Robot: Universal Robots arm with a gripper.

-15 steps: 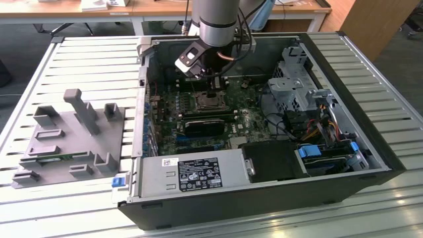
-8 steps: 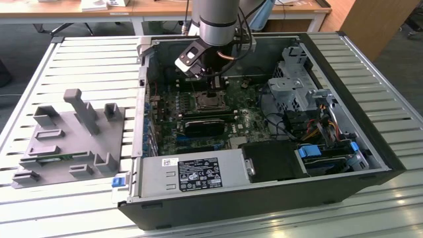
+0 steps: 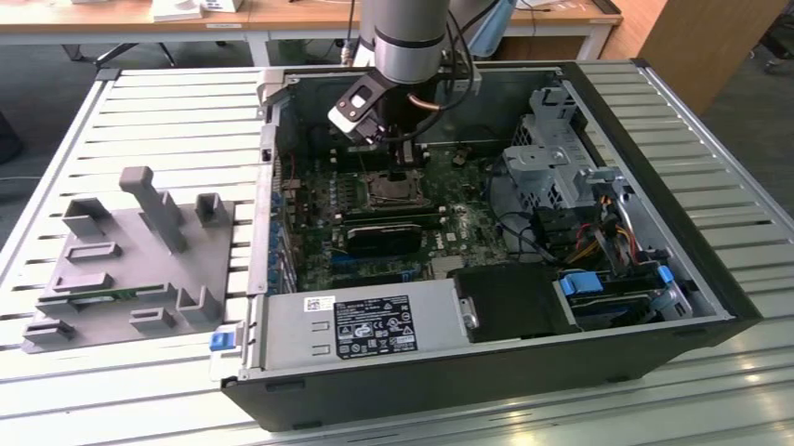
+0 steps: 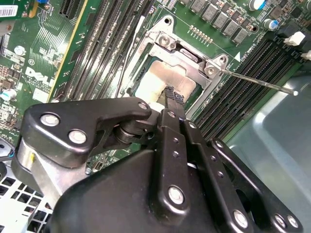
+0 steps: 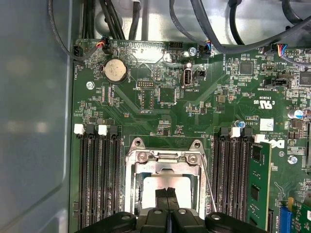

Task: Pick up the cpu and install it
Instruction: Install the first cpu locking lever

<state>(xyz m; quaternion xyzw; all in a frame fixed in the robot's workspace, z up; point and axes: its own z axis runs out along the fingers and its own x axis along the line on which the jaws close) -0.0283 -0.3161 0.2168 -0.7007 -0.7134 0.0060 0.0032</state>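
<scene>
Silver-grey metal, pale and smooth under the light, makes the flat square top of the cpu (image 5: 150,187). It lies level inside the steel socket frame (image 5: 165,158) on the green motherboard (image 5: 160,107). I judge the cpu to be light and stiff, with a slippery lid and a delicate underside. The safe hold would therefore be on two opposite edges, without pressing hard on the corners.

The black gripper (image 5: 167,193) stands directly over it with its two fingers pressed together and nothing between them. The tips are at the middle of the lid, but I cannot tell if they really touch it.

Rows of black memory slots (image 5: 99,174) run on both sides of the frame. In the exterior view the arm reaches down into the open black computer case (image 3: 496,390).
</scene>
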